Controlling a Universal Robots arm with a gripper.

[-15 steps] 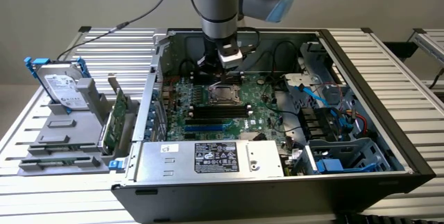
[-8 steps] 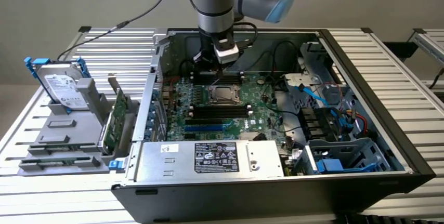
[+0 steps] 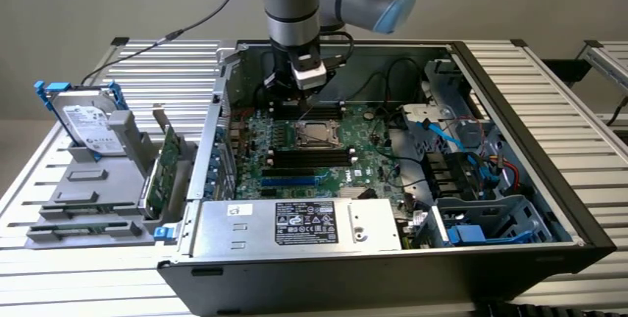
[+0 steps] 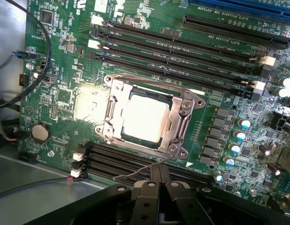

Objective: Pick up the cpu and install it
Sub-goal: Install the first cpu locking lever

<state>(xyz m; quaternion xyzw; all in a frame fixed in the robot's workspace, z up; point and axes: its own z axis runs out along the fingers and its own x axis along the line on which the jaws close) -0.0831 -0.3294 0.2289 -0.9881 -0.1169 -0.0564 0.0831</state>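
Note:
The cpu (image 4: 144, 118) lies flat in its socket on the green motherboard (image 4: 65, 98), with a silver metal frame (image 4: 180, 123) around it. In the exterior view the cpu (image 3: 316, 133) sits in the middle of the board inside the open computer case (image 3: 510, 111). My gripper (image 4: 160, 177) hovers a little off the socket's edge, over the black memory slots. Its fingers are pressed together and hold nothing I can see. A thin wire lever (image 4: 135, 174) runs just by the fingertips. In the exterior view my gripper (image 3: 293, 105) hangs just behind the socket.
A silver hard drive in a blue bracket (image 3: 88, 122) and a green circuit card (image 3: 165, 166) stand in a grey holder at the exterior view's left, outside the case. The power supply (image 3: 294, 225) fills the case's near side. Cables and blue drive bays (image 3: 481, 177) crowd its right.

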